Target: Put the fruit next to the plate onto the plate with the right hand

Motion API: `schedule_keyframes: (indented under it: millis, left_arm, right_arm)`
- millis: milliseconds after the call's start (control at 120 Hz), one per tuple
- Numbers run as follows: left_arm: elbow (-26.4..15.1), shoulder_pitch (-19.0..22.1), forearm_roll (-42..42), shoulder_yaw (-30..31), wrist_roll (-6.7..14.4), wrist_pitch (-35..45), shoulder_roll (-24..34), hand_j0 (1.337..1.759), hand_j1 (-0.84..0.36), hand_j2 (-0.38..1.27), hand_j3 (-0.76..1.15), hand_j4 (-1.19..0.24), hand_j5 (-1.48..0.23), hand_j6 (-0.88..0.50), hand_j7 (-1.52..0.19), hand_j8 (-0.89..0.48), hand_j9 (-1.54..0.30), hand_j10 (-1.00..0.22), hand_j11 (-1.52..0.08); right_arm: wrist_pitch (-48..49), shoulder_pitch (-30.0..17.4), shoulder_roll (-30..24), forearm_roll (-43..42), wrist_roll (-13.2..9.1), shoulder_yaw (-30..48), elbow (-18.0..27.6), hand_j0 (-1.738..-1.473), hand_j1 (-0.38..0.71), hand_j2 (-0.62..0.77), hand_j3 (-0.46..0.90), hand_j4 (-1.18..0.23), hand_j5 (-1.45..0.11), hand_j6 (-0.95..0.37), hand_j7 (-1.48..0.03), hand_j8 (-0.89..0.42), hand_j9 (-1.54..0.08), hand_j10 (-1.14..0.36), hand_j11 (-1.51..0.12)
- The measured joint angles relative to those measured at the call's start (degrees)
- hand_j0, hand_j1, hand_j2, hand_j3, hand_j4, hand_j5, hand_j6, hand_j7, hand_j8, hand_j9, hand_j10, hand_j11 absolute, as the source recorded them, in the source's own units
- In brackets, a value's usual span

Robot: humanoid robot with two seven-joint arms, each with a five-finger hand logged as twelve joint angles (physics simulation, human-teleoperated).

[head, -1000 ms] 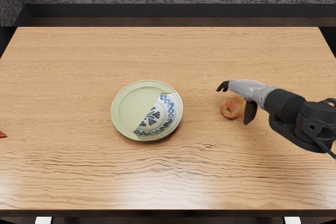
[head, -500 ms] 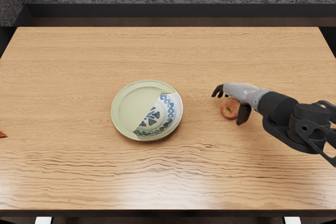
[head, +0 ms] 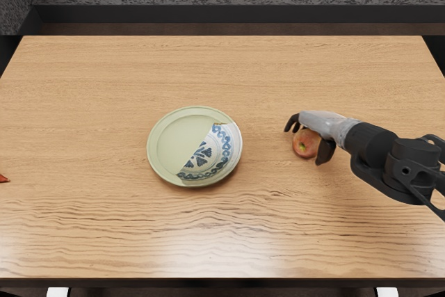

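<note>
We note the right hand [head: 320, 126] arched over the fruit [head: 303, 146], fingers spread, not clamped; the fruit lies on the table [head: 104, 74], apart from the plate [head: 157, 137]

Right hand [head: 324, 125], fingers [head: 295, 124] spread, over fruit [head: 303, 145] (reddish, on table [head: 222, 67]), plate [head: 174, 137] apart, further left

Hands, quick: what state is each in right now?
Left hand: not in view.
Right hand: open, fingers arched over the small reddish round fruit, not closed on it.
</note>
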Motion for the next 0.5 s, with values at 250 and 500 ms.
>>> schedule_keyframes:
  millis: [250, 500]
  left_arm:
    - [0.0, 0.0, 0.0, -0.01, 0.0, 0.0, 0.0, 1.658, 0.35, 0.0, 0.0, 0.0, 0.0, 0.0, 0.0, 0.0, 0.0, 0.0, 0.0]
    - [0.0, 0.0, 0.01, -0.02, -0.01, 0.0, 0.0, 1.658, 0.35, 0.0, 0.0, 0.0, 0.0, 0.0, 0.0, 0.0, 0.0, 0.0, 0.0]
  right_arm:
    - [-0.24, -0.05, -0.46, -0.05, 0.0, -0.07, -0.01, -1.658, 0.17, -0.07, 0.0, -0.44, -0.56, -0.42, -0.57, -0.42, -0.57, -0.44, -0.57]
    - [-0.68, -0.09, -0.3, -0.3, -0.05, -0.7, -0.33, -1.649, 0.21, -0.08, 0.0, -0.52, -0.62, -0.36, -0.64, -0.37, -0.65, -0.5, -0.64]
